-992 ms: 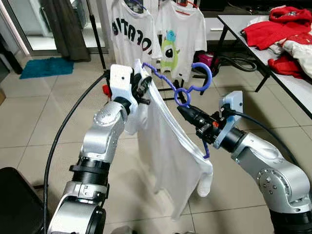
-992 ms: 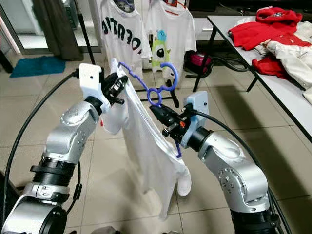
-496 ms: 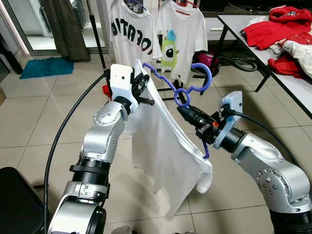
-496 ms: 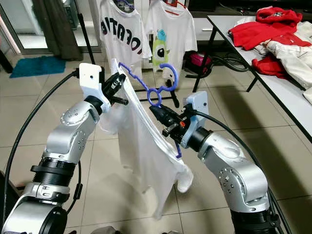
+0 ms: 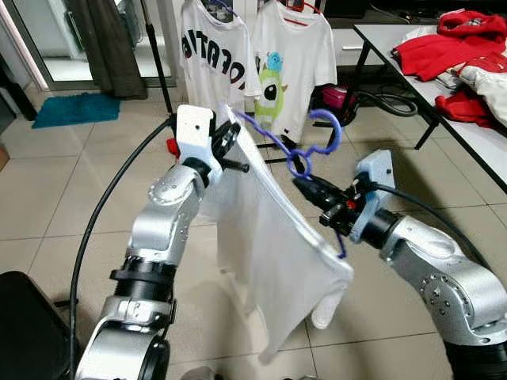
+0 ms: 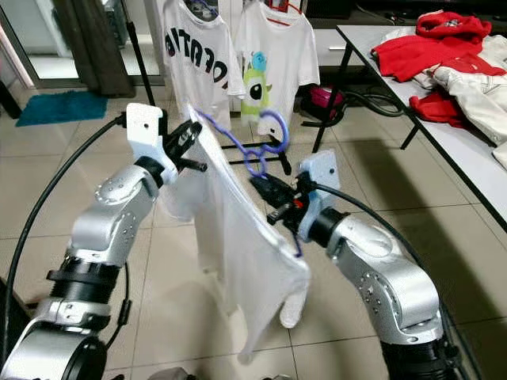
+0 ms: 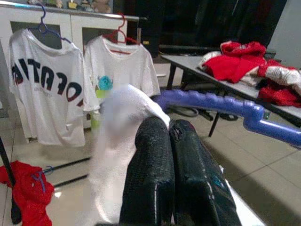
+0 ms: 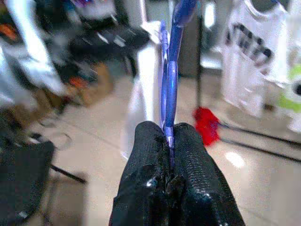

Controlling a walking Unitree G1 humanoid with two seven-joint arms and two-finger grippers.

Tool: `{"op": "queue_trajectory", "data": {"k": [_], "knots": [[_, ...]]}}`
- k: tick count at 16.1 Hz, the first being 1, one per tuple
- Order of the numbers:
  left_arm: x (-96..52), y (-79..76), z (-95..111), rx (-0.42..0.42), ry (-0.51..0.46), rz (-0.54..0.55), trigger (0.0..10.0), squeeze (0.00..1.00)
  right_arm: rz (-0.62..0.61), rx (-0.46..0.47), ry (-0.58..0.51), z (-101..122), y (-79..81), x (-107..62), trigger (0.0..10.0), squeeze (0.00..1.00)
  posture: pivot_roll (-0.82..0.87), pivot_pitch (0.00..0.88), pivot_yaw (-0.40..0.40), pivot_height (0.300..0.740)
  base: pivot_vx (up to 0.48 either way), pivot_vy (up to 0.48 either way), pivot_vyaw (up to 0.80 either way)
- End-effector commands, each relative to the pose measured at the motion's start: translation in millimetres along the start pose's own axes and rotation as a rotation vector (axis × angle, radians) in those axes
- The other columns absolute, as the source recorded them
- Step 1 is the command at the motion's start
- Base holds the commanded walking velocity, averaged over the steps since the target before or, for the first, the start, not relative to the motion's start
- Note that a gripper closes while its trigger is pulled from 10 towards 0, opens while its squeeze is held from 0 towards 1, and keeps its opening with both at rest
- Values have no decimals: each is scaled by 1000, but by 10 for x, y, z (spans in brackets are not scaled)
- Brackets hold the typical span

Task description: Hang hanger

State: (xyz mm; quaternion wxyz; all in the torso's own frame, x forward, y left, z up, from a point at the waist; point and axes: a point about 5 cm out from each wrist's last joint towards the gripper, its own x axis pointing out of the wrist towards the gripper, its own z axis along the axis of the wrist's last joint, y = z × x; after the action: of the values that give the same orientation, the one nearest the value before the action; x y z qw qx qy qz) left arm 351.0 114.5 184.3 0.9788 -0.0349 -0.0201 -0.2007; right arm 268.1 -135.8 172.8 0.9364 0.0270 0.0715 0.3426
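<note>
The right gripper (image 8: 169,141) had its two black fingers pressed together on the thin blue bar of the hanger (image 5: 295,150). The left gripper (image 7: 171,136) had its fingers squeezed shut too, pinching the white shirt (image 5: 269,237) at one shoulder, right beside the hanger's blue arm.

The hanger was up in the air between the two arms, in front of the robot's chest. Its hook (image 5: 329,127) pointed up and away, toward the rack. The white shirt was draped over it and hung down loose toward the tiled floor (image 5: 47,190).

Farther back, two printed shirts (image 5: 214,55) were already hanging on the rack (image 6: 238,8). Off to the robot's right, a table (image 5: 467,127) held a pile of red clothes (image 5: 444,43).

The hanger looked light and stiff, so it should be good to hold by its bar near the hook. The shirt looked soft and floppy. It could slide off one end if the hanger tipped. Holding the cloth at the shoulder should help keep it on.
</note>
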Motion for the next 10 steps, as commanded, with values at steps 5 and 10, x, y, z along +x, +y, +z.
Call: {"op": "queue_trajectory", "data": {"k": [5,10], "knots": [[-115,19,-36,26,37,-27,0,0,-75,-60,150,-167,-127,-48,10000,0,-120,45,-14,740,0,0,0],[-156,210,-19,108,70,3,0,0,53,-145,307,-321,-83,-178,10000,0,-120,33,-16,740,0,0,0]]}}
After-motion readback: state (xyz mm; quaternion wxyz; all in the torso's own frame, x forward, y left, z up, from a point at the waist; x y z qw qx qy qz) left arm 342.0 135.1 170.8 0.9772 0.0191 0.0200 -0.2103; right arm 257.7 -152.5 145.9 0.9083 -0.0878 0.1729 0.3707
